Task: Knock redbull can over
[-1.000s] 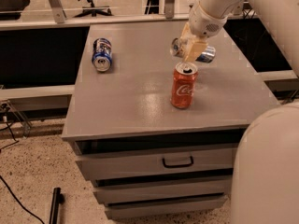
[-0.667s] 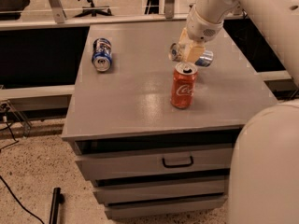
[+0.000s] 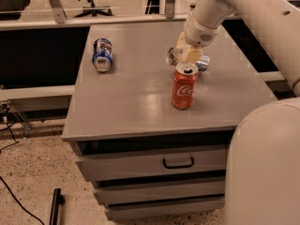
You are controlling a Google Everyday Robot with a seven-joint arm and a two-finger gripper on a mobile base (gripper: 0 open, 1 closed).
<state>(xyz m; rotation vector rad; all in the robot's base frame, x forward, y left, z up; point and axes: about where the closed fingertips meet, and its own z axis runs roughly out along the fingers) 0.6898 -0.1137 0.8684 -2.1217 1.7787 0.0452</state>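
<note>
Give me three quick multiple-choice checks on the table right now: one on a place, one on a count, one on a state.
1. Where is the gripper?
A) over the blue can
B) right behind the red cola can, at the slim silver can
C) in front of the red cola can

2. How many cans are on the table?
A) one
B) two
C) three

3. The red cola can is:
A) upright
B) on its side
C) crushed flat

Answers:
1 B, the gripper sits over the slim silver can just beyond the red one.
2 C, blue, red and silver cans all show.
3 A, its top faces up.
</note>
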